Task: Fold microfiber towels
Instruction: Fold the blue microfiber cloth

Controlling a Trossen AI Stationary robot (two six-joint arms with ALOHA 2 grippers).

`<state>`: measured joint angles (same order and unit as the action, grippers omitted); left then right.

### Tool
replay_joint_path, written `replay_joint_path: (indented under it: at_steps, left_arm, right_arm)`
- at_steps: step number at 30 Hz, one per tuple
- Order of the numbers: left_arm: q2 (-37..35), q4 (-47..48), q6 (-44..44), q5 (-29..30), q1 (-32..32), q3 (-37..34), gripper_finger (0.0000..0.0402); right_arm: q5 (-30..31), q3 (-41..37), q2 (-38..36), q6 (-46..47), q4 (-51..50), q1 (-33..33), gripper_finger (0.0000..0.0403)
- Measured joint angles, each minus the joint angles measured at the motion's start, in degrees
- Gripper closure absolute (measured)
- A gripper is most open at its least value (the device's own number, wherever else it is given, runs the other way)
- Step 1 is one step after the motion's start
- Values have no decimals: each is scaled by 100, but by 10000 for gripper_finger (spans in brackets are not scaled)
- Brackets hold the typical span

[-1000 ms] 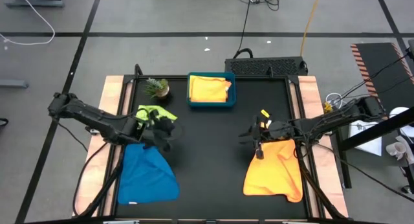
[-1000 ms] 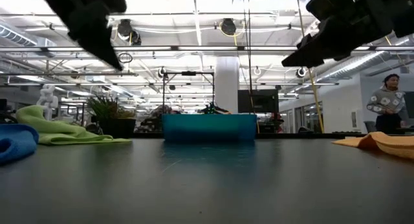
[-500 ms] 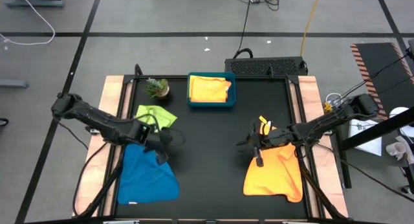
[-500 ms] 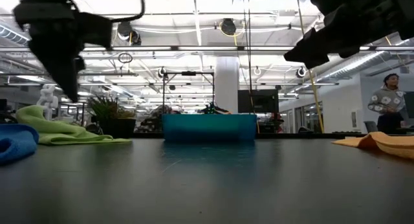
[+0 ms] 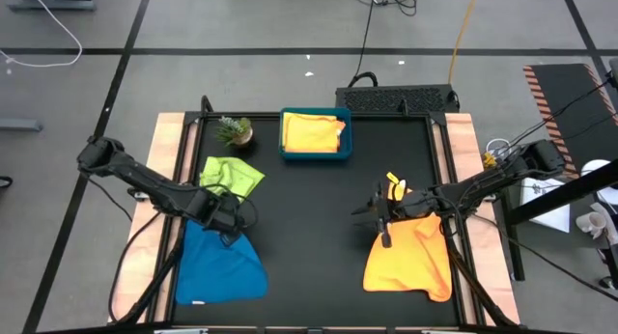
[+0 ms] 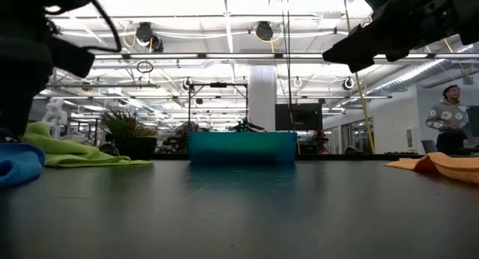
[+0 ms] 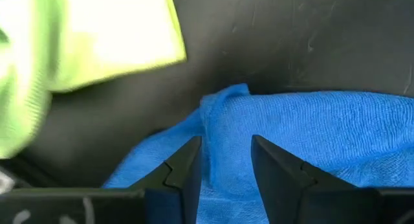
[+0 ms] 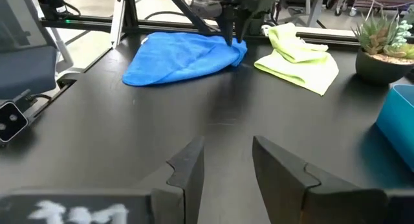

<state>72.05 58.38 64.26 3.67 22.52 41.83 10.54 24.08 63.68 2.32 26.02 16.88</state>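
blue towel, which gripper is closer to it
Left. The left gripper is at the blue towel's top corner; the right gripper hangs across the table by the orange towel.

teal tray (image 5: 316, 153) beside potted plant (image 5: 235, 131), black table (image 5: 319, 228), person (image 6: 449, 118) beyond

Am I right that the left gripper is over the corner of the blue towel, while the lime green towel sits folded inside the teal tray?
Not quite. The left gripper is over the blue towel's corner, but the lime green towel lies on the black table beside the potted plant. The teal tray holds a yellow towel, as the high view shows.
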Motion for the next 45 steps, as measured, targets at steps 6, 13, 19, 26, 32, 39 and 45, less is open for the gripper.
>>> replay_joint_path:
  at_steps: [6,13,19,26,32,39,45]
  left_arm:
    - [-2,-313,297,-506,11,-495,249]
    - [-6,-398,352,-810,12,-576,236]
    - [-6,-1050,3,-1109,13,-576,262]
    - [-5,-1419,-319,-1138,13,-576,356]
    - [-7,-1459,-409,-1111,-16,-576,397]
    - [-4,-3647,-1490,-555,-271,-398,400]
    - [-7,-5432,-2581,-311,-748,-390,400]
  right_arm:
    - [-1,0,0,-1,-65,0,282]
    - [-3,0,0,-10,-100,0,282]
    - [-3,0,0,-22,-98,0,282]
    - [6,0,0,-45,-98,0,282]
    - [15,0,0,-47,-75,0,282]
    - [8,2,0,-387,425,0,282]
    - [-6,4,-2,-454,704,7,277]
